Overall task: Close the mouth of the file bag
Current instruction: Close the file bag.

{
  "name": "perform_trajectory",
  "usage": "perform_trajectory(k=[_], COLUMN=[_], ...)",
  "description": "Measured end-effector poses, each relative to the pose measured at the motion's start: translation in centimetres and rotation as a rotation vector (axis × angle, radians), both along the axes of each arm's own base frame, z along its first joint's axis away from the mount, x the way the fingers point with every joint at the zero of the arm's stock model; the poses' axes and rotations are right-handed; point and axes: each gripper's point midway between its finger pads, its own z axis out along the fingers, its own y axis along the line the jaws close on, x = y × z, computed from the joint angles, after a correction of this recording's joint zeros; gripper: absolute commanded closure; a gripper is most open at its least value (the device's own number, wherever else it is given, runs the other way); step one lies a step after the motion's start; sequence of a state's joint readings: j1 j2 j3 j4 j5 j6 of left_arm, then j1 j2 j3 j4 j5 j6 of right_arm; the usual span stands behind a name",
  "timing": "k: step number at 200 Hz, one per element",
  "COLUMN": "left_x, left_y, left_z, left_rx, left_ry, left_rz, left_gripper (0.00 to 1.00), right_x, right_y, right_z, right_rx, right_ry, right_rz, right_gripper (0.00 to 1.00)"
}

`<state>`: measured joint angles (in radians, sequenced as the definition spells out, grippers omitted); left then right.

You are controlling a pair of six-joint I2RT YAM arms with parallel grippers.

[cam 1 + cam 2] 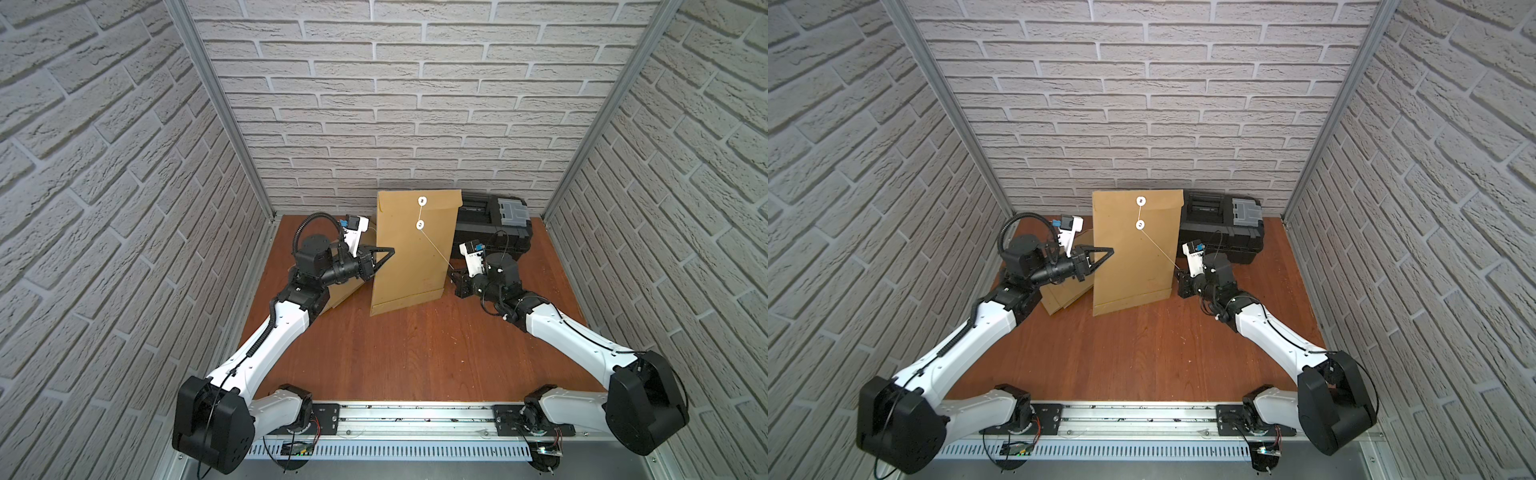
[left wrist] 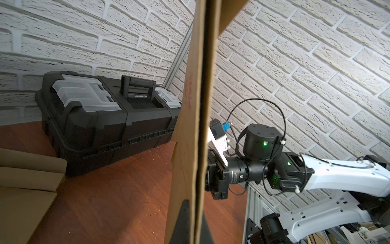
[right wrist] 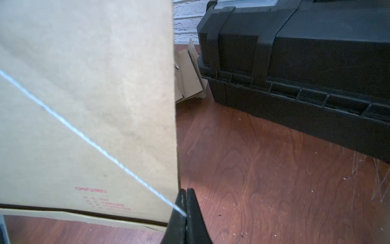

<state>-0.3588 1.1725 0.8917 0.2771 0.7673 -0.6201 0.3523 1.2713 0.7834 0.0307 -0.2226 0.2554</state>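
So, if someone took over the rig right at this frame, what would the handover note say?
Left end effector: shut on the side edge of the file bag, holding it upright.
Right end effector: shut on the string, pulled taut.
Done: flap looks folded down; string runs from the upper disc past the lower disc to the right end effector.
To do: wind the string round the discs, then let go; turns already made cannot be told.
Nearby: black toolbox behind, spare bags lying flat.

Brown paper file bag stands upright, its white string stretched taut diagonally from the lower disc
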Motion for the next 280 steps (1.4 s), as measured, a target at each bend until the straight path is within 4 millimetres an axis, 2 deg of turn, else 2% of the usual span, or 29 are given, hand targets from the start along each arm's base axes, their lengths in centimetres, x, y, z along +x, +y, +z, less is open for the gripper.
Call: perform_trajectory(k=[58,121,164,206,244,280], left_x=[0.3,0.4,0.3,0.0,-0.3,-0.9], left_y=[-0.1,-0.2,-0.4,-0.5,-0.8,-1.2], left_z=[-1.0,-2.1,-2.2,-3.4,-3.7,-4.3], left_rx=[0.013,0.018,0.014,0.022,0.024,0.028], left_ry=[0.036,0.066,0.063,0.083,0.089,0.102], left_rz=[-0.001,0.0,-0.006,-0.01,-0.022,-0.049], left_gripper=[1.0,1.0,1.0,1.0,1.0,1.0], right_x=[0.4,0.0,0.3,1.1,1.7,2.0], right_y=[-2.1,-2.8,-3.4,-4.3,-6.1,-8.0], right_z=[-0.3,-0.4,0.5,2.3,4.4,7.6], right_rx=[-0.003,0.021,0.026,0.016,-0.031,-0.089], right_ry=[0.064,0.138,0.154,0.141,0.103,0.033], right_rz=[-0.054,-0.09,-0.129,-0.192,-0.28,-0.358], right_gripper=[0.97,0.97,0.97,0.97,0.97,0.97])
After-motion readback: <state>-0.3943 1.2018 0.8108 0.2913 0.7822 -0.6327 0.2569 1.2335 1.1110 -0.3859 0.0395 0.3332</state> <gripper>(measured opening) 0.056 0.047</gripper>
